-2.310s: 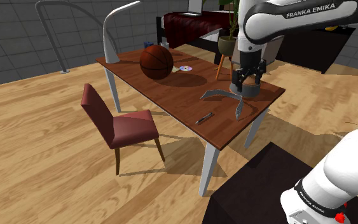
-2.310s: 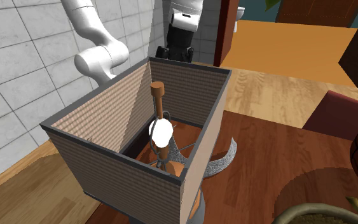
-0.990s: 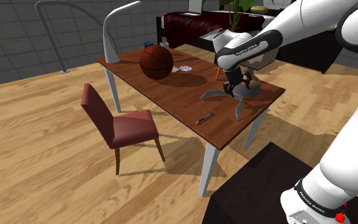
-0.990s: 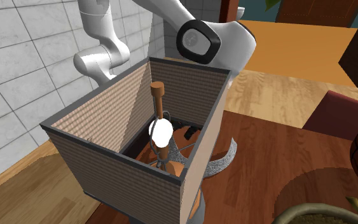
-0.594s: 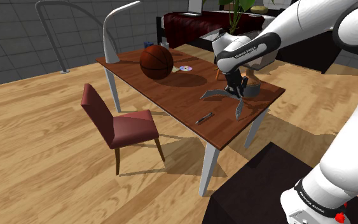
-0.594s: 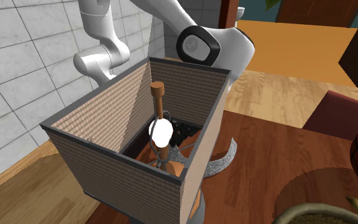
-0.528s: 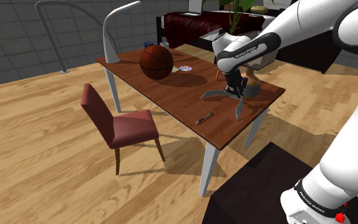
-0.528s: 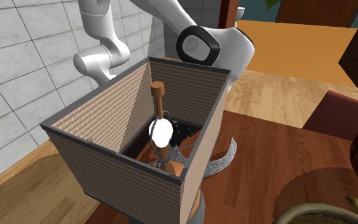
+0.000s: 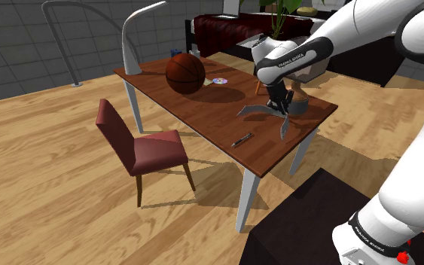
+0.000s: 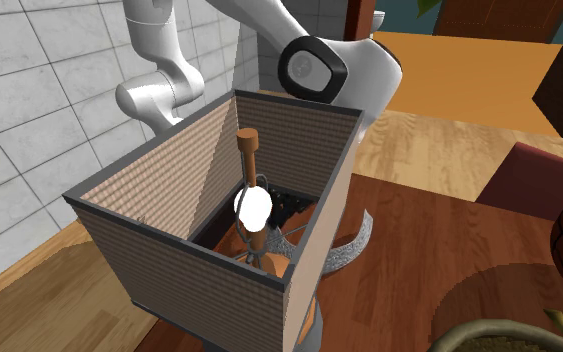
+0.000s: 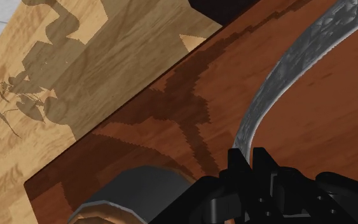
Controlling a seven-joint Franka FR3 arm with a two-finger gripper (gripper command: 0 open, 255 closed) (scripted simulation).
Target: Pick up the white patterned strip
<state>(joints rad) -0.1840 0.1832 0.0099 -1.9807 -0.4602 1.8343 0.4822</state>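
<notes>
Black box of the stand point(image 9: 300, 218) sits nearest in the shoulder view, off the table's point(image 9: 202, 113) short near edge, with a strip of wood floor point(image 9: 67, 203) between the two. On the brown top a pen point(image 9: 242, 139) lies close to the nearest corner. Past it the strip point(image 9: 257, 111), grey and mottled, arches toward the corner at the shoulder view's right, one end close to the short edge. The gripper point(image 9: 282, 108) comes down on the strip's bend. In the wrist view its fingers point(image 11: 238, 168) stand nearly together and pinch the strip's point(image 11: 279, 76) bend, while the rest sweeps away over the wood. Whether the strip is clear of the top I cannot tell. A grey pot point(image 9: 300, 107) stands just beside the gripper, toward that same right corner; the wrist view shows the pot point(image 11: 133, 188) near the table edge, with floor beyond it. In the second exterior view the strip point(image 10: 351, 243) curves out past the wall of a tan open-topped box point(image 10: 149, 230). A broad stretch of bare wood lies between the pen and the basketball point(image 9: 185, 73), which sits toward the far end with a CD point(image 9: 218, 80) just beside it. A red chair point(image 9: 146, 147) stands on the floor off the long edge, apart from the table. A white lamp point(image 9: 133, 38) arches over the far left corner, and a dark red sofa point(image 9: 225, 30) lies farthest back.
</notes>
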